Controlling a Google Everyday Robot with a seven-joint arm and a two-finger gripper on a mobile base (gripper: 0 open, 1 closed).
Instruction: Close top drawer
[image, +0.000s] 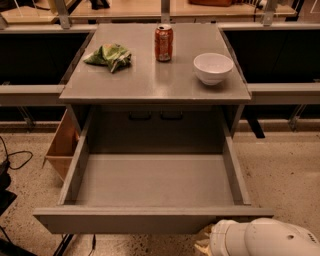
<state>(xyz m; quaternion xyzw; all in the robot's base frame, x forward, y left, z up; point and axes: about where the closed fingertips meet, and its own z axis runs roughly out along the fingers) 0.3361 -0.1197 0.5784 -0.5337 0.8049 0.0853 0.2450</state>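
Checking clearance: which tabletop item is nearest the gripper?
The round white bowl, near the right edge of the grey tabletop; the red soda can and crumpled green bag lie further left. The gripper is at bottom right, in front of the open grey top drawer.

Matte top drawer (155, 181); smooth gripper (204, 243) below

Robot arm (270, 239): smooth, rounded white shell with a soft sheen, built in bulbous segments. Gripper (204, 241): pale tan tip at the arm's end, low near the floor, just below the top drawer's (125, 220) front panel.
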